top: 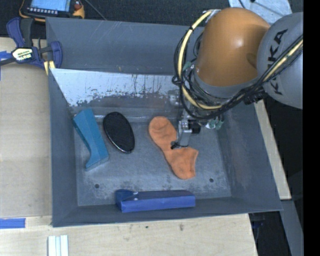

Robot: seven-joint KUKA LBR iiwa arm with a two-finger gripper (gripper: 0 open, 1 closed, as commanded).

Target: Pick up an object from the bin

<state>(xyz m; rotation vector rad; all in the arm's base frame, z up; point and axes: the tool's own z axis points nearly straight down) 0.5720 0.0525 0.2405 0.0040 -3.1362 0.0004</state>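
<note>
An orange soft piece, shaped like a sock or cloth (170, 145), lies in the middle right of the bin. My gripper (179, 141) comes down onto its narrow middle, its dark fingertip touching the orange cloth. A black oval pad (119, 132) lies to the left of the cloth. Further left a light blue block (91, 137) leans against the bin's left slope.
A dark blue long bar (155, 201) lies along the front wall of the bin. The arm's orange dome and cables hang over the bin's back right corner.
</note>
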